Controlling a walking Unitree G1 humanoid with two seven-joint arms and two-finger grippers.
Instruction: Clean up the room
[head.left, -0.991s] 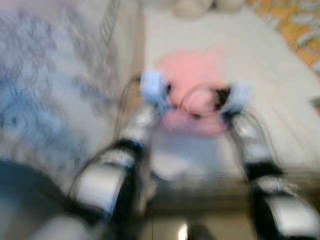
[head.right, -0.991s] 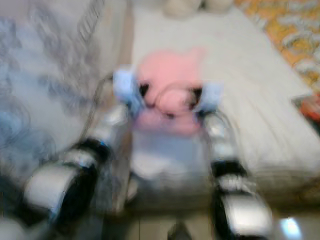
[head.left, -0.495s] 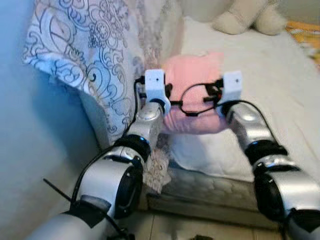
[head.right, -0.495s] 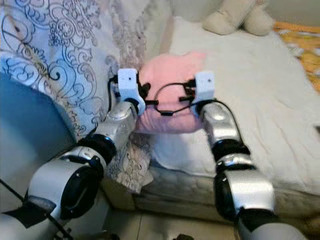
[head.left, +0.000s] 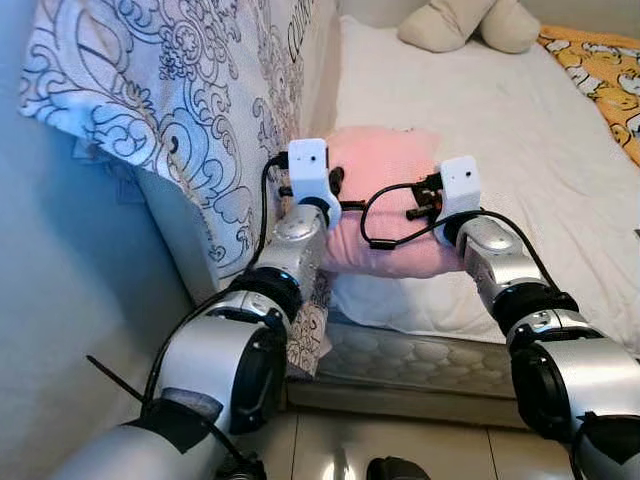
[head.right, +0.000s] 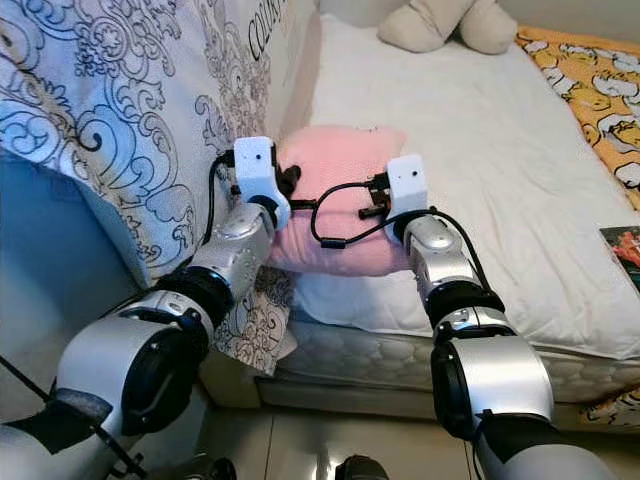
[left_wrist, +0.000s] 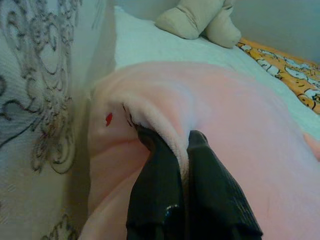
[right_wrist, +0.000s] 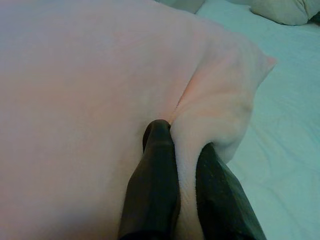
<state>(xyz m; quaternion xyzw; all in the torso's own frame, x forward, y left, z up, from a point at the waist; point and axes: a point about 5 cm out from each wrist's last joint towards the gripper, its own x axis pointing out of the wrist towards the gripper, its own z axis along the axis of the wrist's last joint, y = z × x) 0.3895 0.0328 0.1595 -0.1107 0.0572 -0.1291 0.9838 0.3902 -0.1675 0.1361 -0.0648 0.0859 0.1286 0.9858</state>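
Observation:
A pink pillow (head.left: 385, 200) lies near the foot end of the white bed (head.left: 520, 130), close to its left side. My left gripper (left_wrist: 182, 142) is shut on a fold of the pillow's left edge, its black fingers (left_wrist: 155, 165) pinching the fabric. My right gripper (right_wrist: 177, 137) is shut on a fold at the pillow's right side, near one corner (right_wrist: 267, 62). In the eye views both wrists, with their white camera boxes (head.left: 308, 170), press against the pillow from either side.
A patterned white-and-grey quilt (head.left: 190, 110) hangs along the left of the bed. A beige plush toy (head.left: 465, 22) sits at the bed's far end. An orange patterned cover (head.left: 600, 70) lies at the right. Tiled floor (head.left: 400, 450) shows below the mattress edge.
The camera has swung and settled, so the blurred picture is sharp now. Both grippers hold the pink pillow as before; it sits a little lower and nearer the bed's edge in the picture.

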